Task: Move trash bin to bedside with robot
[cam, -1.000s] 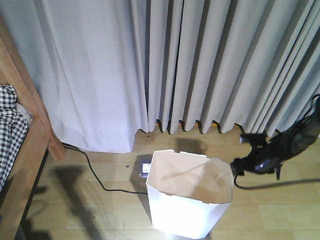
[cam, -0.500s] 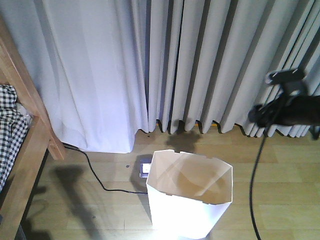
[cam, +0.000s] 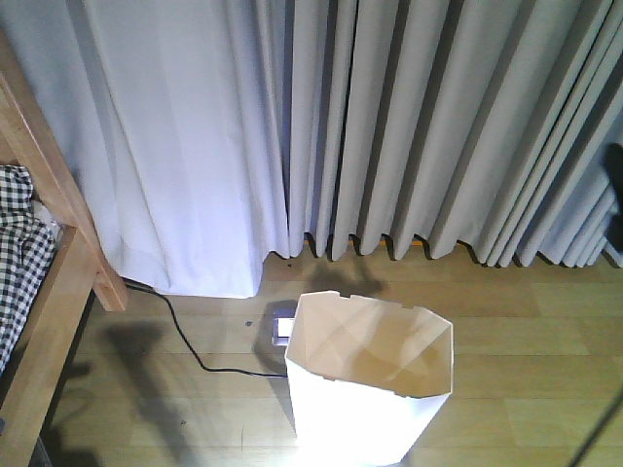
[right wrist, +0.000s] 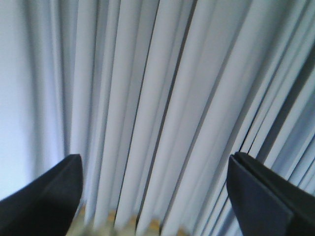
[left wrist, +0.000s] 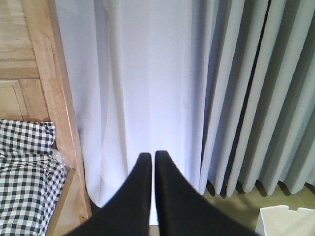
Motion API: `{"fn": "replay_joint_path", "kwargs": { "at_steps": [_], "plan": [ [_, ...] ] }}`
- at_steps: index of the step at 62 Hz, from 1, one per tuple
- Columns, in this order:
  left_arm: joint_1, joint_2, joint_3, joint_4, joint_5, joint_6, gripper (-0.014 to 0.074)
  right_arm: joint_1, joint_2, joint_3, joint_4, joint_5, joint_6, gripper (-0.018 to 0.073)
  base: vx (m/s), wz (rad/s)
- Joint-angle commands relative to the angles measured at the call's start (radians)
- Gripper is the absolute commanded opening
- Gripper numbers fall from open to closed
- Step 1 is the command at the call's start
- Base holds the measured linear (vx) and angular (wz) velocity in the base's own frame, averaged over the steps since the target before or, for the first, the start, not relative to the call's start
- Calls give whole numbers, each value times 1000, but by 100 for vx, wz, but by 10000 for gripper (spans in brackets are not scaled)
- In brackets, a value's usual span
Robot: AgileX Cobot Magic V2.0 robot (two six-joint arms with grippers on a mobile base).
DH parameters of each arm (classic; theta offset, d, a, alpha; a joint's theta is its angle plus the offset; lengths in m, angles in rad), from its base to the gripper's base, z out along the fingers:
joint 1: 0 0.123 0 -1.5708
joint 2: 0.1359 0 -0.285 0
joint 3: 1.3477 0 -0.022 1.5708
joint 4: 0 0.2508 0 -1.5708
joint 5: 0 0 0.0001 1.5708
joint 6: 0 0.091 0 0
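Note:
The white trash bin [cam: 370,389] stands upright on the wooden floor in front of the curtain; one corner of its rim shows in the left wrist view [left wrist: 288,221]. The bedside, a light wooden bed frame [cam: 58,243] with checked bedding [cam: 19,253], is at the far left, and shows in the left wrist view [left wrist: 47,73]. My left gripper [left wrist: 150,155] is shut and empty, facing the curtain beside the bed frame. My right gripper [right wrist: 155,160] is wide open and empty, facing only curtain. Neither gripper touches the bin.
Grey pleated curtains [cam: 389,126] hang to the floor behind the bin. A black cable [cam: 185,341] runs across the floor to a small socket block [cam: 282,326] just left of the bin. A dark blur [cam: 615,195] and a thin dark line [cam: 596,438] lie at the right edge.
The right arm has risen from beside the bin's right rim and moved up and to the right, almost out of the front view. The bin has not moved.

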Motion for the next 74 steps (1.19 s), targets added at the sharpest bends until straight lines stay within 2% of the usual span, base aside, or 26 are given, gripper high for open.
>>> {"fn": "replay_joint_path", "kwargs": {
  "at_steps": [1,16,31,36,39,46,52,74],
  "plan": [
    [-6,-14,19,-2,-69,-4,-6,0,-124,27,27,-31,9,584,0,0],
    [-6,-14,19,-2,-69,-4,-6,64,-442,203,54,68,40,584,0,0],
    [-6,-14,19,-2,-69,-4,-6,64,-563,275,54,-12,124,542,0,0],
    [-6,-14,19,-2,-69,-4,-6,64,-563,275,54,-11,124,484,0,0],
    [-6,-14,19,-2,-69,-4,-6,64,-563,275,54,1,126,416,0,0],
    [-6,-14,19,-2,-69,-4,-6,64,-563,275,48,54,124,185,0,0],
    [-6,-14,19,-2,-69,-4,-6,64,-563,275,49,44,124,-17,0,0],
    [-6,-14,19,-2,-69,-4,-6,64,-563,275,51,26,123,-9,0,0]
  ]
}}
